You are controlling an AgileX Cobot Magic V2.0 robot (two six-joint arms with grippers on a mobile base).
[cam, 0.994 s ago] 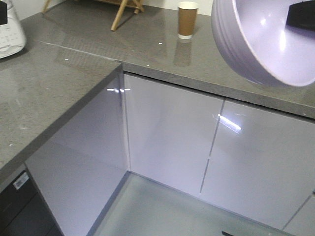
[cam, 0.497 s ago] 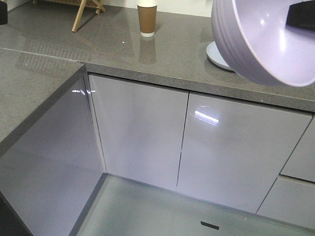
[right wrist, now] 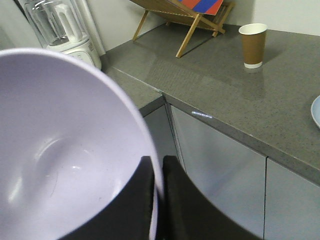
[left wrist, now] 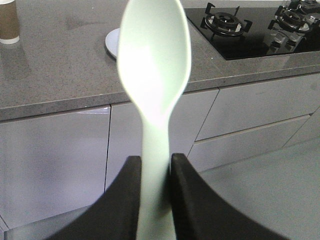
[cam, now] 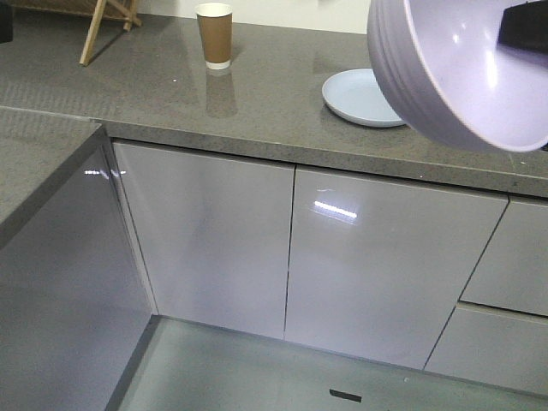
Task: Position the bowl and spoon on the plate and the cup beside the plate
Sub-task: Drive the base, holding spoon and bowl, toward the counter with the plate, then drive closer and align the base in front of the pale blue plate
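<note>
My right gripper [right wrist: 159, 165] is shut on the rim of the lavender bowl [right wrist: 65, 150], which it holds tilted in the air. In the front view the bowl [cam: 462, 68] fills the top right corner, with one black finger [cam: 524, 26] inside it. The pale mint spoon [left wrist: 154, 75] stands upright, its handle pinched in my shut left gripper [left wrist: 156, 162]. A pale blue plate [cam: 360, 98] lies on the grey counter [cam: 257, 103], partly behind the bowl. The brown paper cup [cam: 215, 34] stands upright to the plate's left, well apart. Cup [right wrist: 253, 45] and plate edge [right wrist: 316, 110] also show in the right wrist view.
A wooden folding stand [right wrist: 185, 15] and a blender [right wrist: 60, 27] sit further left on the counter. A black gas hob [left wrist: 250, 25] lies right of the plate [left wrist: 111, 42]. The counter turns a corner at the left [cam: 43, 171]; glossy cabinet doors [cam: 342, 248] run below.
The front view has shifted right along the counter: the cup slid left in the frame and the plate came further into view. Bowl and finger keep the same place in the frame.
</note>
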